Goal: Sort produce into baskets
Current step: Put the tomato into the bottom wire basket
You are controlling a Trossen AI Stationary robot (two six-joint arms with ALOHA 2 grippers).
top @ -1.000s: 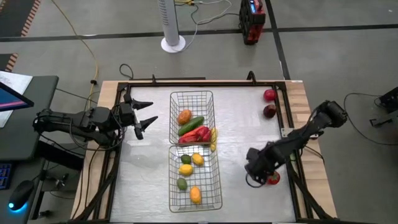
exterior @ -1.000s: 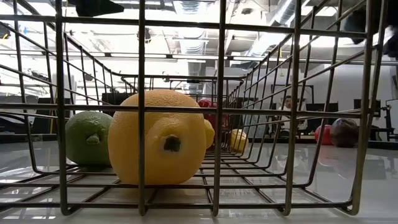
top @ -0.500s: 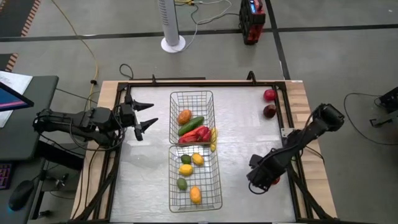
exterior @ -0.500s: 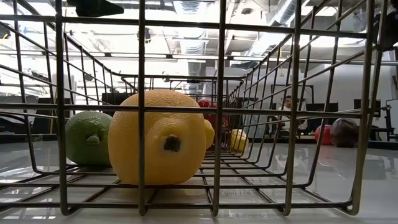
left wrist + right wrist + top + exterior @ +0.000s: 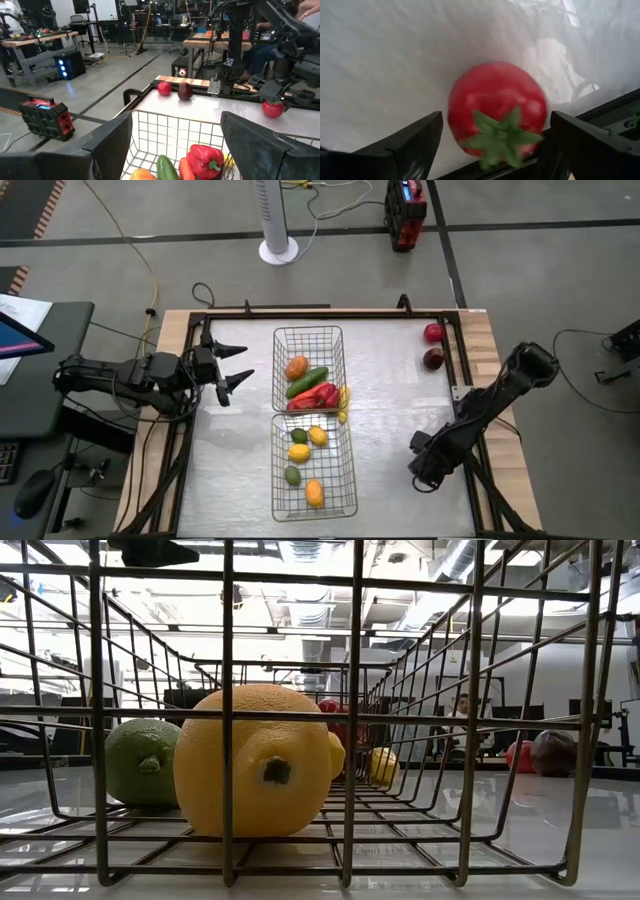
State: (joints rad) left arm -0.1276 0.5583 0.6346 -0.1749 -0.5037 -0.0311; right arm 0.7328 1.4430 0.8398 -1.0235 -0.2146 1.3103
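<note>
A red tomato with a green stem (image 5: 492,100) lies on the white table near its right edge. My right gripper (image 5: 495,120) points down over it, open, one finger on each side; I see no touch. In the high view my right gripper (image 5: 425,472) hides the tomato. My left gripper (image 5: 245,360) hangs open and level, left of the far basket (image 5: 308,340). That basket holds an orange, a cucumber and red peppers (image 5: 205,159). The near basket (image 5: 345,470) holds lemons (image 5: 255,760) and limes (image 5: 143,760).
A red apple (image 5: 432,333) and a dark-red apple (image 5: 433,359) lie at the table's far right. A banana (image 5: 343,402) lies by the far basket's right side. The black frame rail (image 5: 615,107) runs close beside the tomato. People sit in the room beyond the table.
My right gripper has moved toward the table's near right corner and sunk, ending over the tomato, which showed beside it before and is now covered in the high view. The produce and baskets have stayed put.
</note>
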